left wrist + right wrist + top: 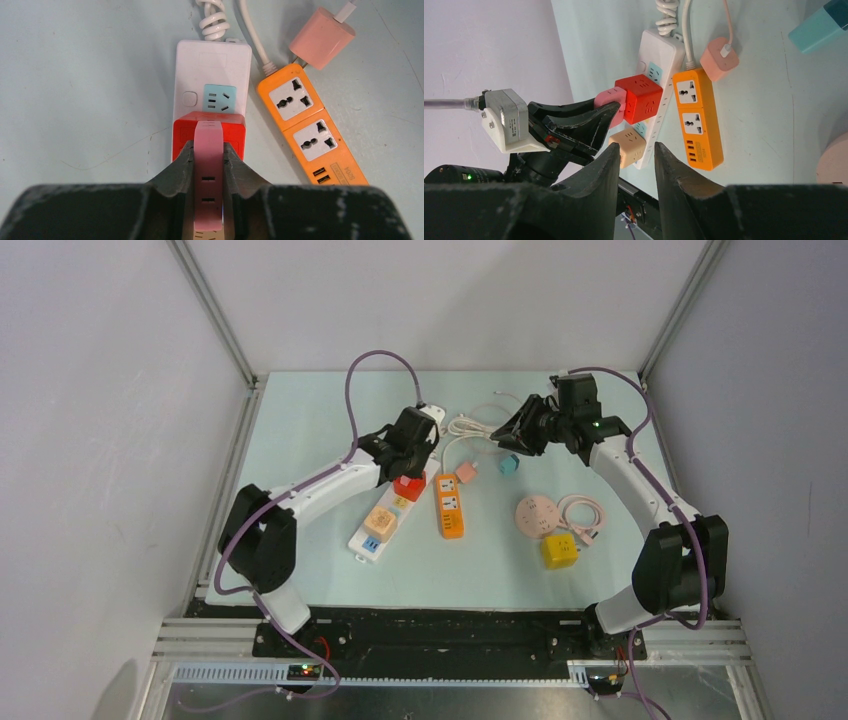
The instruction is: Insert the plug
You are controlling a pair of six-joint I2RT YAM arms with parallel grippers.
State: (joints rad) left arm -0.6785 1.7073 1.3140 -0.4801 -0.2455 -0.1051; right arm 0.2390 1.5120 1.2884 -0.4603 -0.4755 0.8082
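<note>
Your left tool [207,150] grips the pink plug [207,177], lower centre, against the red cube [235,132] on the white strip [213,65]; any tilt could jam prongs or lever the cube loose. Right tool [636,147] slightly parted, empty.

The left arm [320,485] is stretched forward and inward, and the left gripper [207,167] is tilted downward and clamped on a pink plug [207,142]. The right arm [640,480] is bent inward at the elbow, and the right gripper [636,150] is held raised, its jaws narrowly parted and empty.
</note>
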